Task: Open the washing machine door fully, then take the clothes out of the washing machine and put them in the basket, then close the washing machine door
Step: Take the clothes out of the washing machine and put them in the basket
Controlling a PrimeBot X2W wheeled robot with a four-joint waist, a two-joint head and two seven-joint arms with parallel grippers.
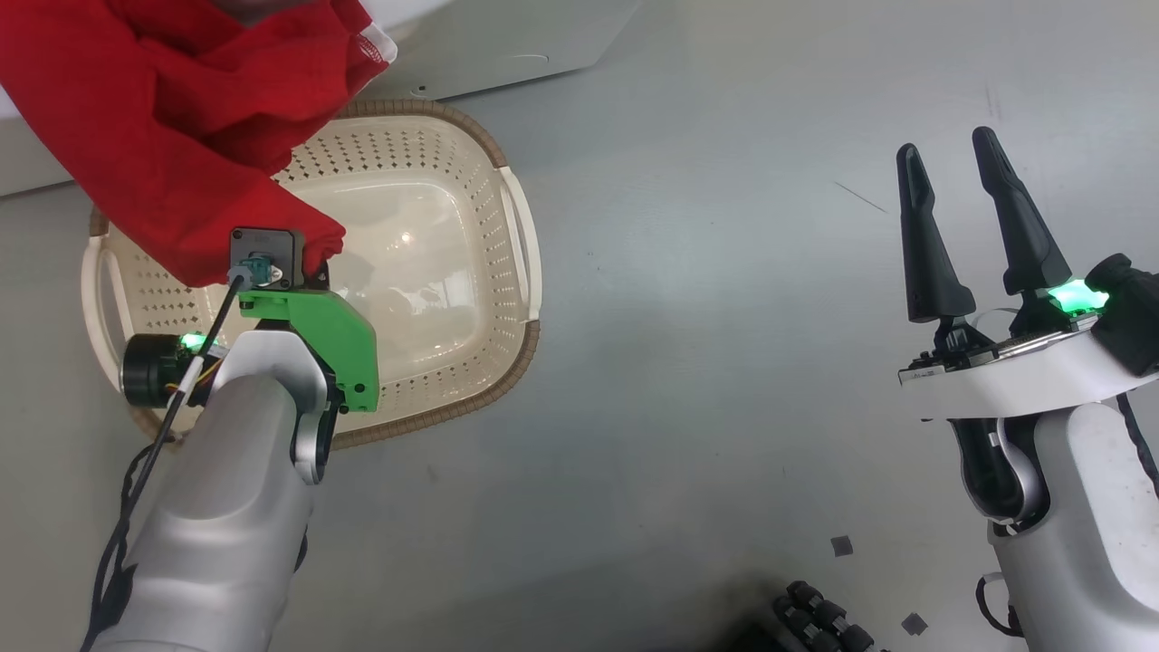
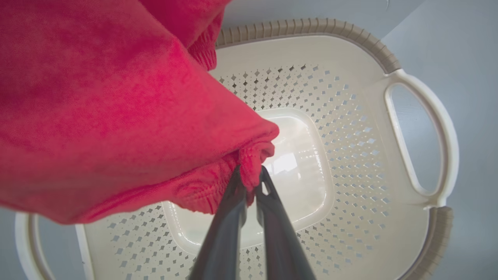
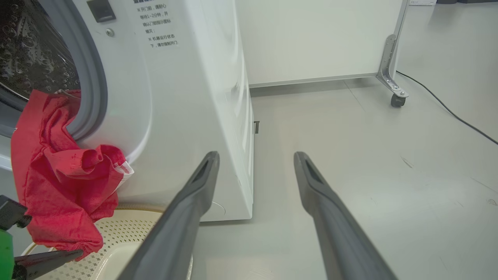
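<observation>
Pinching edge of red clothes (image 2: 116, 97) — left pincer (image 2: 251, 173) clamped over basket (image 2: 303, 27); clothes hang from washing machine (image 3: 175, 97) mouth; right pincer (image 3: 255, 155) spread wide, empty.

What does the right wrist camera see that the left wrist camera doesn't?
Right wrist, not left wrist: the washing machine with its steel drum, a wheeled white panel, and the open right gripper. Left wrist, not right wrist: the white handle of the basket, and exactly where the shut left gripper pinches the clothes. Both: the clothes hanging above the basket.
</observation>
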